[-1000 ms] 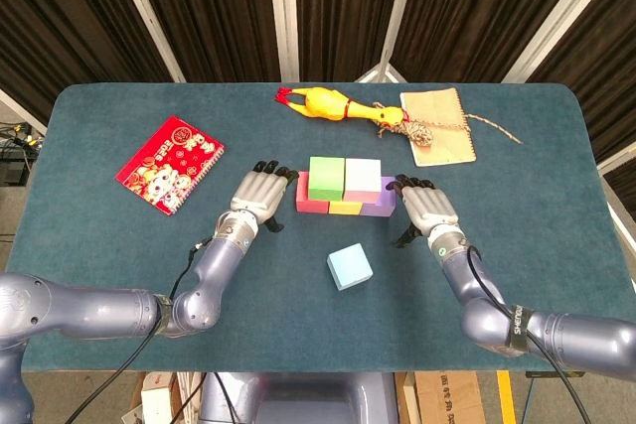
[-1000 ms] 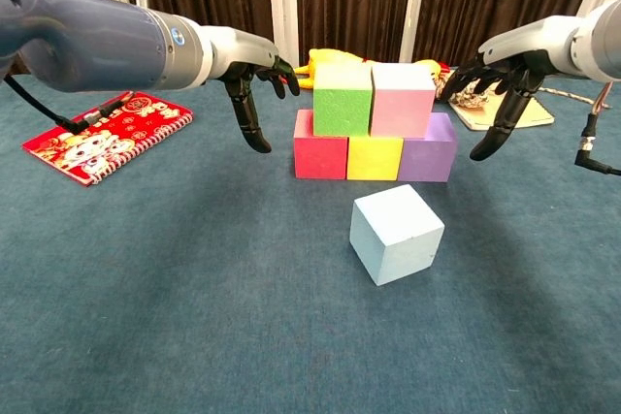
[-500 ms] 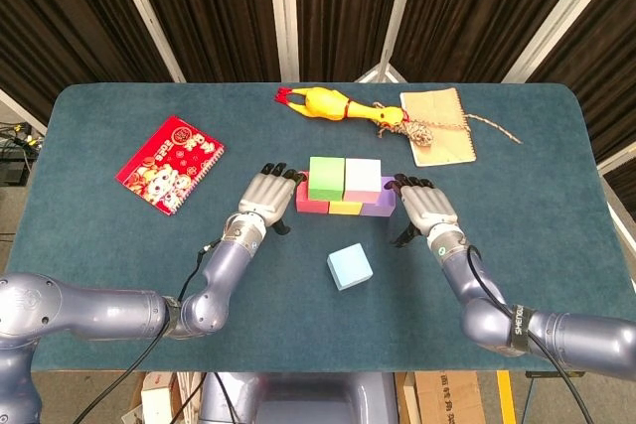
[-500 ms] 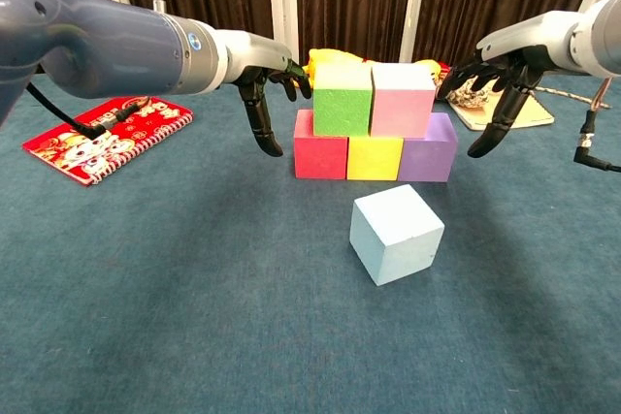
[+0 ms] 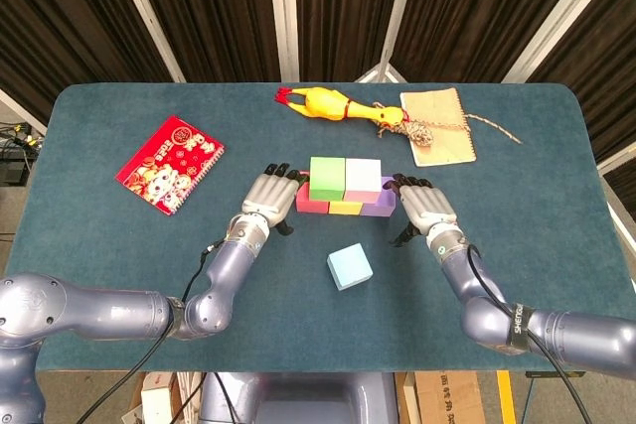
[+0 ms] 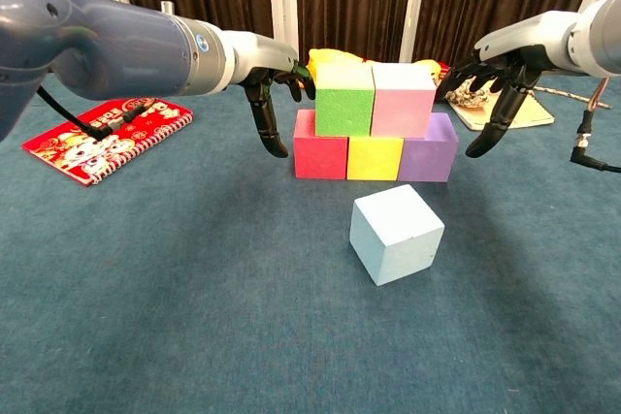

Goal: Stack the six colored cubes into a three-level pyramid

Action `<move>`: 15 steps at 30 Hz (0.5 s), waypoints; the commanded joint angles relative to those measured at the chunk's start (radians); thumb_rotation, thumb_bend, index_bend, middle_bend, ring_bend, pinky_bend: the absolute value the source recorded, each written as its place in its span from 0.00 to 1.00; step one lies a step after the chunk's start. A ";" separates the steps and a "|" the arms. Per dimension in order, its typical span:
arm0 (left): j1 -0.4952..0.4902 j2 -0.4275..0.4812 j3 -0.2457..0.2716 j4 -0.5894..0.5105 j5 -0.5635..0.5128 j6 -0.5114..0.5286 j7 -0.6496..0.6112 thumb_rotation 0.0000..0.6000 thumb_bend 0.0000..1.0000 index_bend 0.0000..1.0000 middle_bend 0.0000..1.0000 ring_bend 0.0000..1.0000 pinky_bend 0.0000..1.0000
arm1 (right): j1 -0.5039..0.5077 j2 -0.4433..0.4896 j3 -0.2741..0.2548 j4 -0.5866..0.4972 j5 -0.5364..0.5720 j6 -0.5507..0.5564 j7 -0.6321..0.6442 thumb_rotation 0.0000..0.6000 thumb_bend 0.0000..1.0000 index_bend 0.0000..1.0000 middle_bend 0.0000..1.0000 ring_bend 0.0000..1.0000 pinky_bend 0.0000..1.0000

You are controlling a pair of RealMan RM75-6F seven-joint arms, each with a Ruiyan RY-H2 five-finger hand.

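Behind green cube (image 5: 327,176), in both views: rubber chicken (image 5: 338,106).

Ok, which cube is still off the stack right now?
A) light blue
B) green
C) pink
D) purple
A: the light blue cube sits alone on the table in front of the stack, while green and pink sit on the red, yellow and purple row.

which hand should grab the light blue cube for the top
Marginally the right hand: open and beside the purple cube, with the light blue cube lying slightly to that side. The left hand is open too, nearly touching the red cube.
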 commanded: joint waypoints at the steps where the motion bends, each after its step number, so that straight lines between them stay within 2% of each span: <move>1: -0.001 -0.004 0.000 0.003 -0.001 -0.002 0.001 1.00 0.24 0.16 0.11 0.02 0.03 | 0.000 0.002 0.000 -0.001 -0.002 0.000 0.003 1.00 0.15 0.18 0.07 0.00 0.00; 15: -0.003 -0.004 -0.006 0.000 0.001 0.009 0.012 1.00 0.24 0.16 0.11 0.02 0.03 | 0.005 0.008 0.000 -0.010 -0.017 -0.013 0.022 1.00 0.15 0.18 0.07 0.00 0.00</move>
